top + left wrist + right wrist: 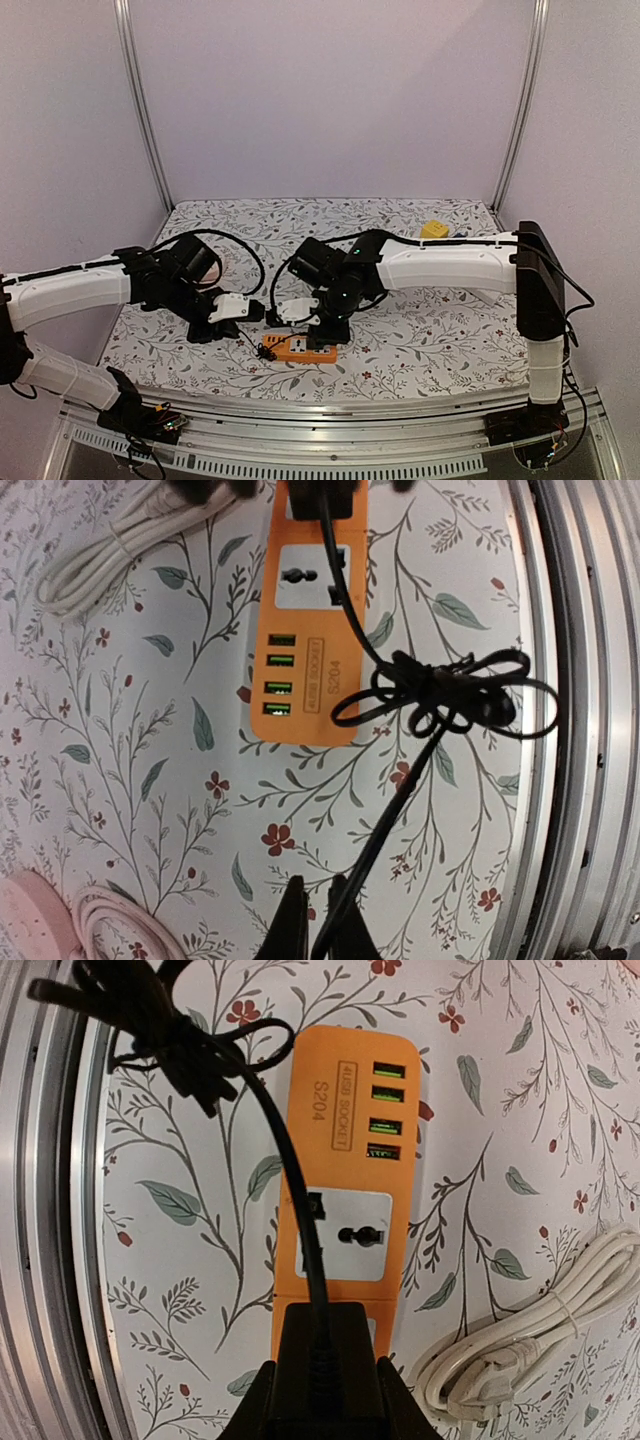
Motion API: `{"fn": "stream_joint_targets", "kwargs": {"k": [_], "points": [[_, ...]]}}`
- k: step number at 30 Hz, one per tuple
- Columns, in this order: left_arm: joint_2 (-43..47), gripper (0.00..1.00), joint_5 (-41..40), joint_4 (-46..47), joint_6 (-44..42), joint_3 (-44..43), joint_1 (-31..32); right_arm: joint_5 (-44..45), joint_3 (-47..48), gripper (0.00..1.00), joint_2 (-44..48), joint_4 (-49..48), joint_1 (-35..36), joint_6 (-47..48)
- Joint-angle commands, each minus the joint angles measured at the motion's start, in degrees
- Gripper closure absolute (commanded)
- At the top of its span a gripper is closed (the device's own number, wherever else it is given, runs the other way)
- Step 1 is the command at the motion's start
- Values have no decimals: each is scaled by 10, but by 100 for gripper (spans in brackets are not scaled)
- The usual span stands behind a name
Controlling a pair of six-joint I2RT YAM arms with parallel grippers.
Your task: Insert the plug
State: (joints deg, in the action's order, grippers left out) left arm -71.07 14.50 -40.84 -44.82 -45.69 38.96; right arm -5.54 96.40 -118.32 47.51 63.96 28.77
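Two pairs of jaws are closed, and each has hold of something. Your right gripper (325,1390) clamps the plug (322,1345) by its sides. Your left gripper (318,925) is pinched tight on the black cable (385,830), some way along from the plug.

The plug is a plain black block, squarish, with the cable coming out of its back face. It sits over the end of the orange power strip (345,1100), which lies close to the near edge of the table (430,340), about midway between left and right. You cannot tell whether its pins are seated.

Next along the strip a white-faced socket (362,1235) is uncovered, then four green USB ports (387,1110). The cable's slack is tied in a knotted bundle (440,695) hanging in the air between your grippers, toward the strip's near side. A coiled white cord (520,1335) lies on the strip's far side.
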Motion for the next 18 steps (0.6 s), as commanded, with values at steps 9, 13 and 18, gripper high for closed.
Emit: {"fn": "stream_joint_targets", "kwargs": {"k": [9, 13, 18], "points": [[12, 100, 8, 24, 10, 11, 25, 46, 39, 100, -8, 84, 1, -4], [9, 100, 11, 19, 25, 4, 35, 23, 51, 100, 2, 96, 11, -8], [7, 100, 35, -1, 43, -7, 43, 2, 34, 100, 19, 92, 15, -17]]}}
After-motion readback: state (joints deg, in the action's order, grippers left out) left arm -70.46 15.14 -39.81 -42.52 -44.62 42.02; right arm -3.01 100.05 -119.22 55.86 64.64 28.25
